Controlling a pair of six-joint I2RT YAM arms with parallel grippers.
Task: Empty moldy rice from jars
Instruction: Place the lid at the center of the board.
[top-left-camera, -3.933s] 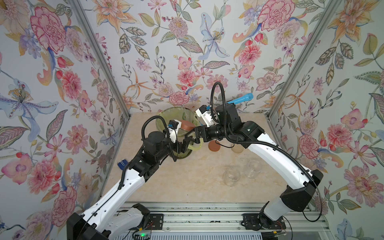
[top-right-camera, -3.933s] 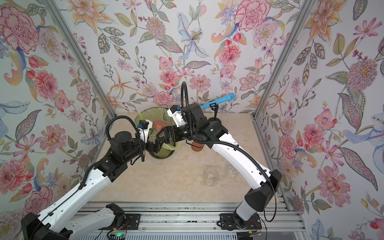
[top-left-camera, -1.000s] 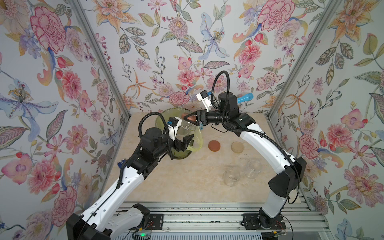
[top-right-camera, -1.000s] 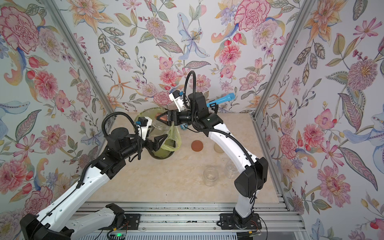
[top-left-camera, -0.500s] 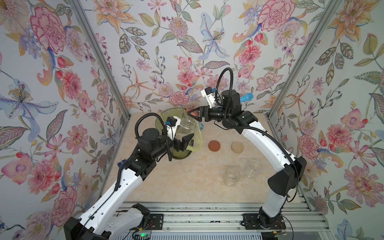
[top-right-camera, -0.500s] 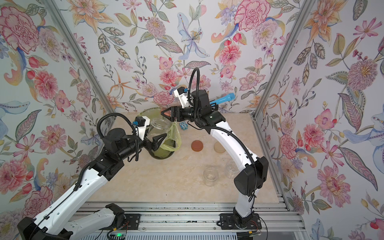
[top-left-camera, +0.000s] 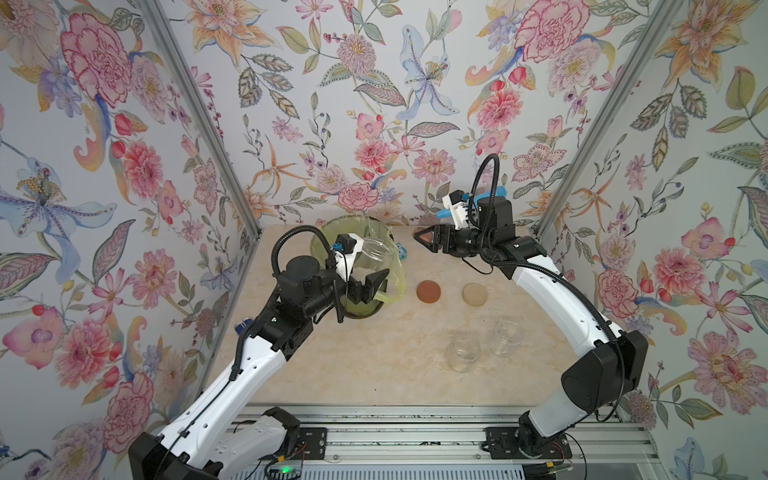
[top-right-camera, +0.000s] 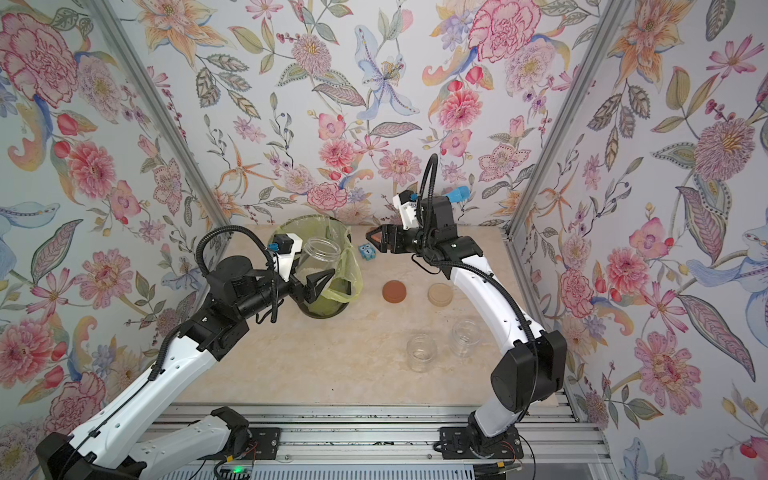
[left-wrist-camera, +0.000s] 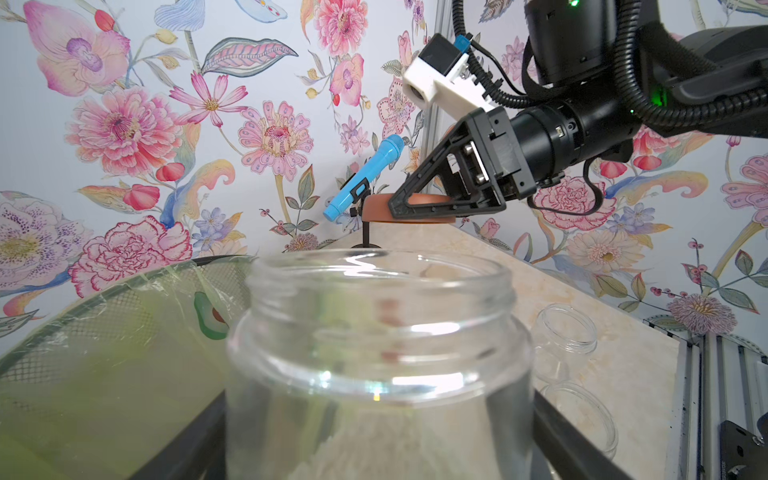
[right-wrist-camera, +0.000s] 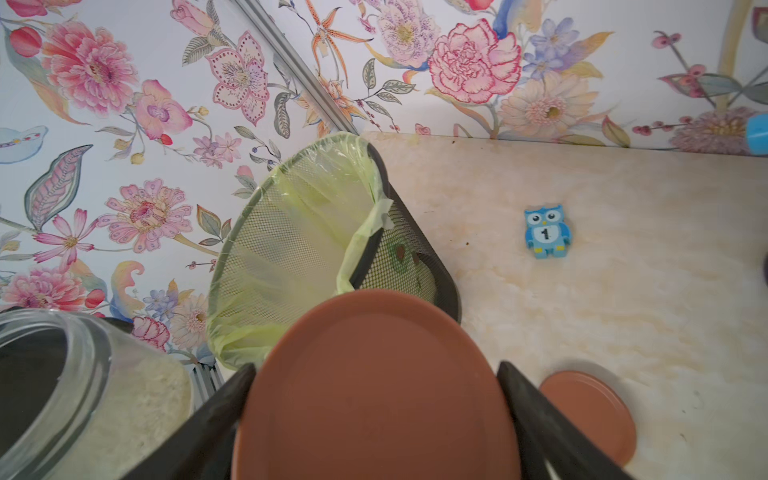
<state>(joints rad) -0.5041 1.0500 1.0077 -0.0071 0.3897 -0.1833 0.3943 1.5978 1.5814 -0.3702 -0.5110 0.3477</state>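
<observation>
The step in hand is the emptying of the last jar. The left end effector (top-left-camera: 369, 277) is clamped on the open jar (left-wrist-camera: 374, 332) and holds it at the rim of the bin (top-right-camera: 328, 309), on the bin's side that faces the right arm. The moldy rice (right-wrist-camera: 137, 399) lies in the lower part of this jar, a pale grainy mass, and none of it is poured out yet. The jar is a little tilted, but its mouth does not point down into the yellow-green bag.

The right end effector (top-left-camera: 427, 241) is closed on the held lid (right-wrist-camera: 374, 386), which is reddish-brown, and hangs in the air beside the bin, apart from it and well above the surface (top-left-camera: 374, 365). It seems that this lid belongs to the open jar.

Farther from the bin, on the same side, a second reddish-brown lid (top-left-camera: 428, 291) and a beige lid (top-left-camera: 475, 293) lie flat. Beyond them stand two empty jars (top-left-camera: 462, 353), both without lids, so I judge that two of three jars are done.

The next move, I think, calls for the left arm to bring the jar's mouth well inside the bin's rim and then roll the wrist until the rice slides out. The rice may stick as a lump, so a steep tilt may be needed. The right arm should put the held lid down near the other lids.
</observation>
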